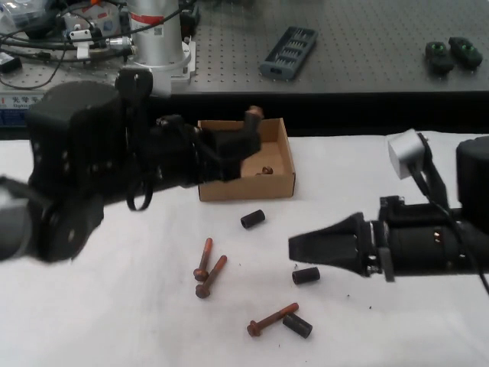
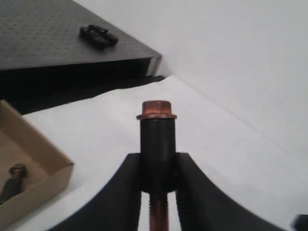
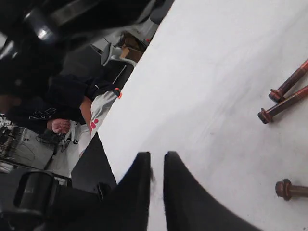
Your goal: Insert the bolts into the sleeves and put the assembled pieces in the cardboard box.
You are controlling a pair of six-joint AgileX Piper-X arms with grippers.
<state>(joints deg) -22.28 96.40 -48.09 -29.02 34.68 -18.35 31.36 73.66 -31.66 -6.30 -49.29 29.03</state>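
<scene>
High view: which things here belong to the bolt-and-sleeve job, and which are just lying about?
Job:
- assembled piece in the left gripper
- cardboard box, with a piece inside
- three loose bolts
- three loose sleeves

Lying about, on the perforated bench behind:
- grey rack
- two dark parts
- cables

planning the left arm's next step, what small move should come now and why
Probably lower the left gripper into the cardboard box before opening: it is shut on an assembled bolt and sleeve and seems to hover by the box's near rim.
</scene>
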